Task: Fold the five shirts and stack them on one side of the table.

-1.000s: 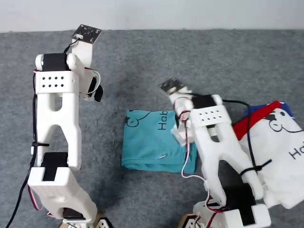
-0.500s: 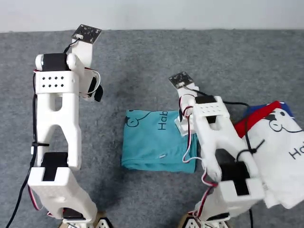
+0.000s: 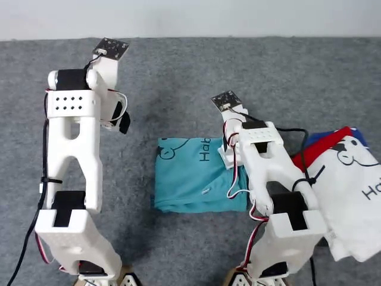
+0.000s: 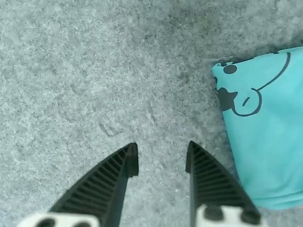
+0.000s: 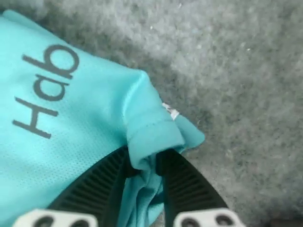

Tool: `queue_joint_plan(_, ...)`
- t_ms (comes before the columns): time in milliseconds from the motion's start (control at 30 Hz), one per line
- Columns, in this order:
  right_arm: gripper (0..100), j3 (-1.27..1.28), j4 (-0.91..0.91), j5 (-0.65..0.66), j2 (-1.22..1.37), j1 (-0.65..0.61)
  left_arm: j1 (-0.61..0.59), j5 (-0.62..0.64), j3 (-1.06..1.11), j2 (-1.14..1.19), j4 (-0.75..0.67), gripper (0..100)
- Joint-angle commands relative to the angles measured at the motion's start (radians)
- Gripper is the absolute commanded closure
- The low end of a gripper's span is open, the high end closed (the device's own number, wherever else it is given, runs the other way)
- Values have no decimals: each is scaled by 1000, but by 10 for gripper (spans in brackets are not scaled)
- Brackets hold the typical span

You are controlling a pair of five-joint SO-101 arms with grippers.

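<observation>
On the table [image 3: 178, 77], teal shirt [image 3: 190, 179] lies folded.

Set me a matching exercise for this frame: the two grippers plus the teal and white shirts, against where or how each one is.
1. left gripper
2. right gripper
3. teal shirt
4. white shirt

A. at the right edge of the table
B. open above bare table
C. folded, mid-table
D. shut on an edge of cloth

Pairs: 1-B, 2-D, 3-C, 4-A
</observation>
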Motion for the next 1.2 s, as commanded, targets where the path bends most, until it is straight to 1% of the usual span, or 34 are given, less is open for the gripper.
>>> queue_joint_plan(0,989,2,-18,-9,4,-4,0,0,-2,-51,11,829)
queue_joint_plan(200,989,0,-8,-14,-170,-15,-3,0,-2,-51,11,829)
queue_joint_plan(467,989,-81,136,-15,-443,-4,-5,0,-1,-51,11,829)
queue_joint_plan(567,989,-83,168,-15,-501,28,-5,0,-1,-51,11,829)
queue_joint_plan(667,989,-86,203,-23,-552,108,-5,0,-1,-51,11,829)
queue_joint_plan(767,989,-91,249,-60,-608,223,-5,0,-1,-51,11,829)
queue_joint_plan(967,989,-91,303,-69,-711,423,-2,0,-1,-51,11,829)
queue_joint_plan(1067,989,-92,302,-66,-759,487,0,0,-1,-51,11,829)
queue_joint_plan(1167,989,-92,298,-66,-799,501,0,0,-1,-51,12,829)
